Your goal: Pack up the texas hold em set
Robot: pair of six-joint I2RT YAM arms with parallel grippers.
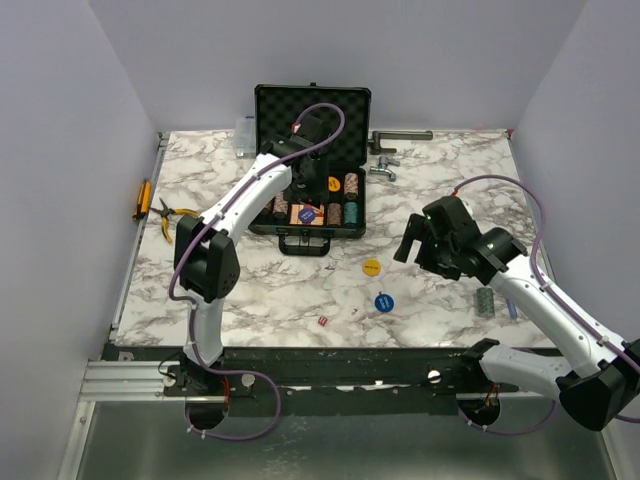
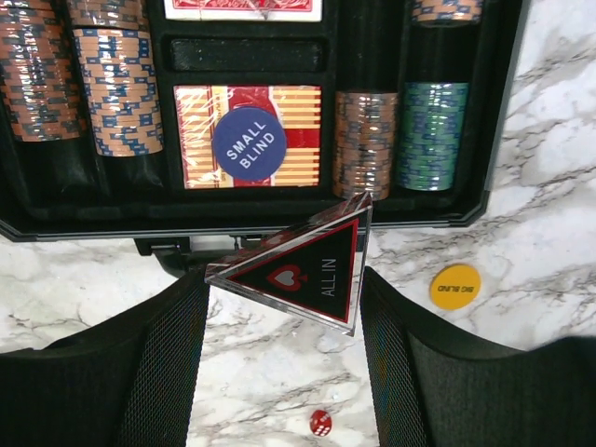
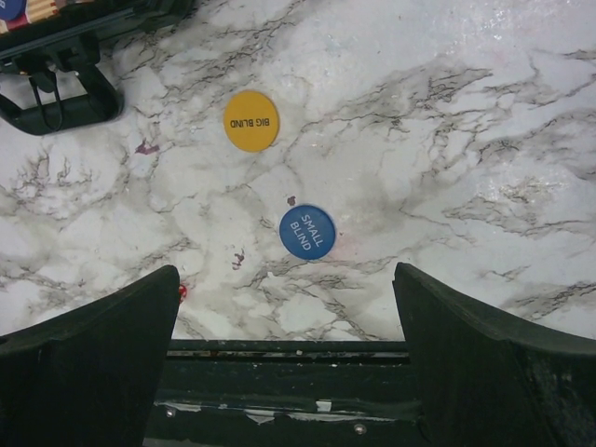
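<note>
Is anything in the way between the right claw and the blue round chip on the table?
No, nothing visible. The right gripper is open and faces the blue disc, which lies flat with only bare marble table around it. The yellow disc lies apart from it, farther off.

left gripper [image 2: 284, 284]: grips triangle [image 2: 303, 261], just outside case [image 2: 233, 226] front
blue disc [image 2: 250, 143]: inside case, on cards [image 2: 197, 140]
yellow disc [image 2: 454, 286]: outside case, right

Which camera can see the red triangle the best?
The left wrist view. The triangle fills the middle, held by the left gripper, and you can read ALL IN on it. In the top view it cannot be made out under the left arm. The right wrist view misses it.
</note>
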